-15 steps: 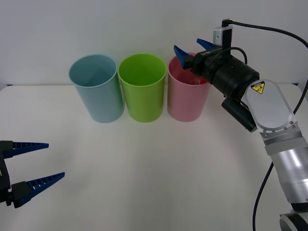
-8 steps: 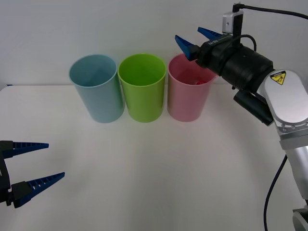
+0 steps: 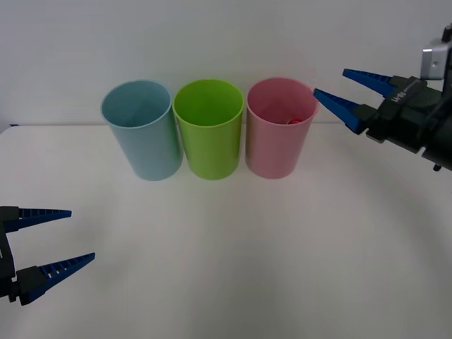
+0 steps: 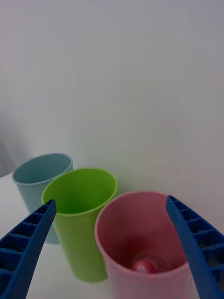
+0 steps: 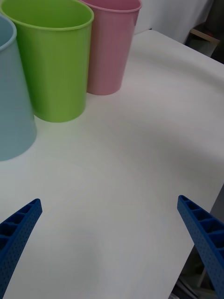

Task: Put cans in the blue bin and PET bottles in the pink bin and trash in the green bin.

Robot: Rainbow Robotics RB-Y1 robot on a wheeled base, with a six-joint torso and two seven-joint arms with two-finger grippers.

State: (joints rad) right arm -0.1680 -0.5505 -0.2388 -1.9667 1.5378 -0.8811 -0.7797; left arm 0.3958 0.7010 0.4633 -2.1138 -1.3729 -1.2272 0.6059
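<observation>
Three bins stand in a row at the back of the white table: the blue bin on the left, the green bin in the middle, the pink bin on the right. The PET bottle lies inside the pink bin, its red cap showing below the rim. My right gripper hangs open and empty in the air, just right of the pink bin's rim. Well above the table's front left, my left gripper stays open and empty.
A white wall rises right behind the bins. The table's right edge drops off beyond the pink bin. Bare white tabletop stretches between the bins and the front.
My right gripper has pulled back to the right, away from above the pink bin, staying open. The bottle's red cap now shows inside that bin. The left arm has not moved.
</observation>
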